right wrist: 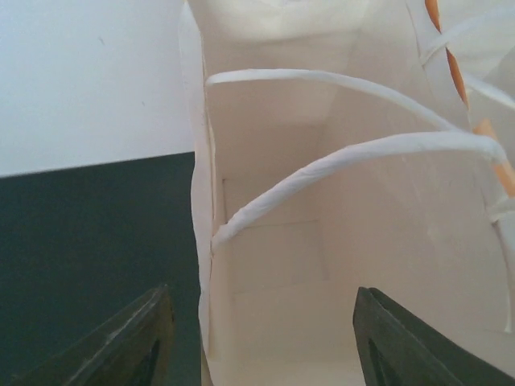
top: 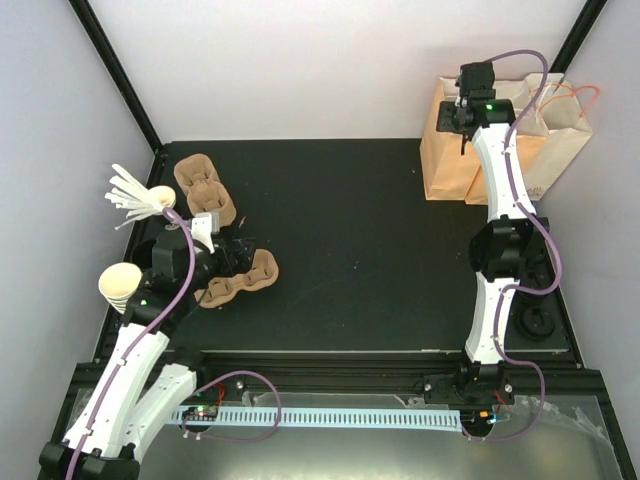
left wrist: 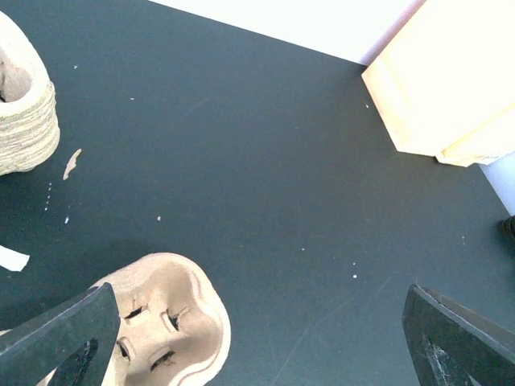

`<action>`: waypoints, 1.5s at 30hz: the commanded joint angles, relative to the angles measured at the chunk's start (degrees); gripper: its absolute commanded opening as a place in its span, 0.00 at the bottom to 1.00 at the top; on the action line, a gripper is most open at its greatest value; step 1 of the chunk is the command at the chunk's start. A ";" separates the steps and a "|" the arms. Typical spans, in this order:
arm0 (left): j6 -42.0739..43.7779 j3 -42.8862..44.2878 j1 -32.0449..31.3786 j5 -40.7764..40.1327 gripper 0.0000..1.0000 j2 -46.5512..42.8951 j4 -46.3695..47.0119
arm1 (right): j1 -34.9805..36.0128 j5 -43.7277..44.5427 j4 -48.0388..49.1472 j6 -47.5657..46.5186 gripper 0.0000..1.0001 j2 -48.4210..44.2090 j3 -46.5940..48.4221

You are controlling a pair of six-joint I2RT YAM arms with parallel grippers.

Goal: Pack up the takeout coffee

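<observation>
White walls enclose a black bench where two robot arms work at opposite corners. Nearest the camera, beside the right arm's lower link at the bench's right edge, a small black disc appears to be a stack of loose lids, seen from above. Neither pincer is near it. At left, the left pincer hangs wide apart and empty above a pulp cup carrier, with a stack of cream cups just beside the arm and more carriers beyond. At the far right, the right pincer hovers at the mouth of a paper bag, fingers apart and clamped on nothing, with the bag's side wall and twisted handles between them. The coffee is likely light and thin-walled, easily crushed, its lid apt to pop. A gentle hold around the body, just under the lid rim and kept upright, looks safest.
</observation>
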 commanded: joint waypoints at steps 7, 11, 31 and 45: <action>0.80 3.40 -0.07 1.81 0.99 1.10 2.38 | 2.99 4.97 -2.57 -8.24 0.44 0.36 1.27; 0.83 3.49 -0.10 1.78 0.99 0.99 2.22 | 3.46 2.75 -4.30 -8.33 0.29 -0.58 2.05; -0.83 1.84 -0.06 4.99 0.99 1.68 4.35 | 10.92 -1.62 -6.47 -4.54 0.01 -17.99 -10.42; -3.57 0.59 -0.14 11.48 0.99 5.92 8.80 | 32.26 -3.06 -2.35 2.48 0.06 -47.07 -46.60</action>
